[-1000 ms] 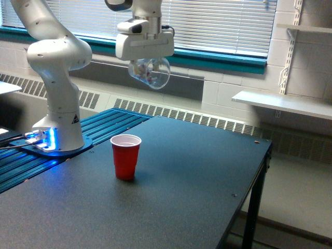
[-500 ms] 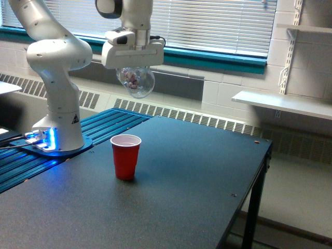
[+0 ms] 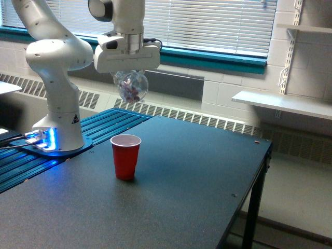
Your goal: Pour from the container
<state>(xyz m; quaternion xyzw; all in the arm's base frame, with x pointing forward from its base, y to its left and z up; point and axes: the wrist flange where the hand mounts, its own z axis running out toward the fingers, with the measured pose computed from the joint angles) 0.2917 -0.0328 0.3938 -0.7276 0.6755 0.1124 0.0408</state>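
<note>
Dark grey table [image 3: 197,171] under a blinds-covered window, white robot base [image 3: 57,129] far left. Gripper [image 3: 128,74] clenched on the clear rounded plastic container [image 3: 132,86], small pieces inside, held high. Red plastic cup with white inside [image 3: 126,156] stands almost straight below, well apart. Judgement: descend slightly, then tip rim over cup.

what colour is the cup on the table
The cup is red with a white inside, seen in the exterior view.
</note>
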